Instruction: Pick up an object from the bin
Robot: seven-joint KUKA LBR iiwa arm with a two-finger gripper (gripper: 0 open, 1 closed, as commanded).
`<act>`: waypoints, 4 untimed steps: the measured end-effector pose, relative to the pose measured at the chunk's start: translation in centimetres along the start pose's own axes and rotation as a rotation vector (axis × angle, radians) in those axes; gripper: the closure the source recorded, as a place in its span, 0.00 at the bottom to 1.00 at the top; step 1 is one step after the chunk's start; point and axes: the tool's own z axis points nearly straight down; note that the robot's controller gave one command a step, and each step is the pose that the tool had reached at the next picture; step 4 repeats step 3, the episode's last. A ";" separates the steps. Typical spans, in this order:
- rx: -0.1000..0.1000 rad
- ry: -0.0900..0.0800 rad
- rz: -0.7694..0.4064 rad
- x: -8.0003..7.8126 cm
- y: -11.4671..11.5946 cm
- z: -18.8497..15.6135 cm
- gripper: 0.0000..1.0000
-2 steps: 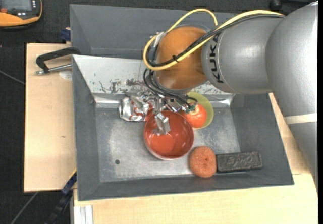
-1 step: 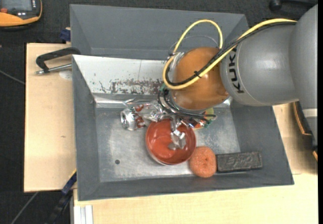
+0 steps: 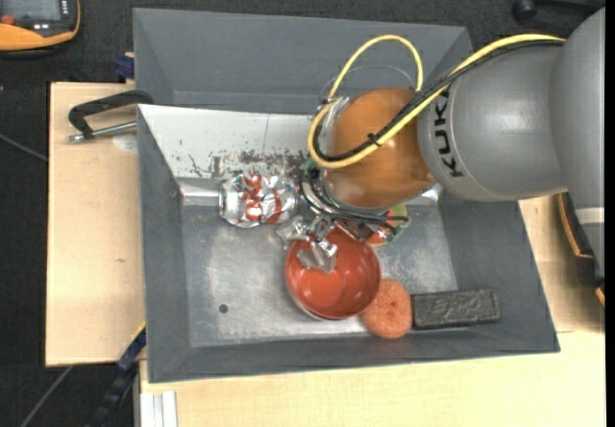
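Several loose things lie on the floor of the grey bin [image 3: 192, 252], gathered towards its middle and near side, likely because the sloped walls shed them inward. In the camera view the arm's orange wrist cover [image 3: 375, 151] hangs over the middle of the bin, and the fingers [image 3: 314, 250] reach down from it to the far-left part of a red bowl [image 3: 341, 288]. They look to be at or just inside its rim. How far apart they stand, and whether they have hold of anything, I cannot tell: the metal parts overlap there.

The rim seems a sensible target, being the one thin edge a two-sided pinch could close on. The bowl sits mouth up, open towards the camera; being round it has no long axis to line up with.

A crumpled silver-and-red foil wrapper [image 3: 255, 199] lies just beside the bowl on its far-left side. A round orange sponge [image 3: 387, 310] touches the bowl on the near right. Next to the sponge lies a dark grey block [image 3: 457, 308], its long axis running along the near wall.
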 end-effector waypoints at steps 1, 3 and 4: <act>0.002 -0.009 0.174 -1.5 0.5 -3.8 1.00; 0.007 -0.022 0.001 -2.8 4.3 -19.7 1.00; 0.007 -0.022 0.001 -2.8 4.3 -19.7 1.00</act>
